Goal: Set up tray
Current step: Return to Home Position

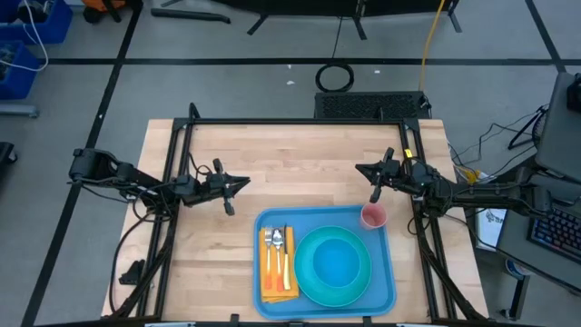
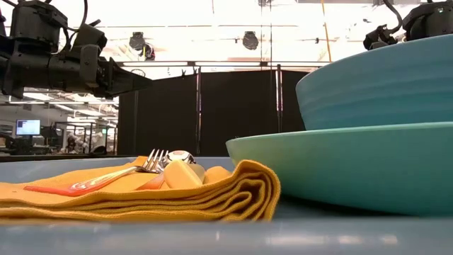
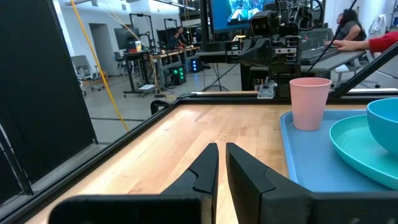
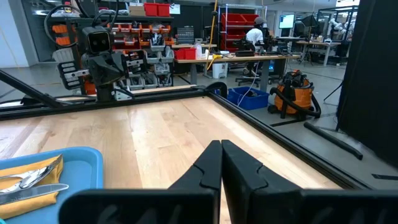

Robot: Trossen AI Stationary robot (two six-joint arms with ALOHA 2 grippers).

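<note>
from high up: the big flat blue plastic tray with round corners (image 1: 313, 218) lies on the pale wooden table (image 1: 209, 263), at the near edge, a bit toward my right side. on it are a folded orange cloth napkin (image 1: 275, 286) with shiny cutlery (image 1: 277, 247) on top, a round turquoise plate (image 1: 301, 269), and a small pink plastic cup (image 1: 373, 216) in a far corner. my left gripper (image 1: 245, 183) hangs over bare wood, apart from the tray. my right gripper (image 1: 359, 168) hangs near the cup, not touching it.

from table height: a turquoise bowl (image 2: 382, 85) sits on the plate. a fork (image 2: 150, 165) rests on the napkin. both my arms are up high.

from my left wrist: my fingers are squeezed close and hold nothing (just a thin slit between them). the cup stands upright on the tray.

from my right wrist: my fingers are pressed together, holding nothing. the tray corner with the napkin shows off to one side.
</note>
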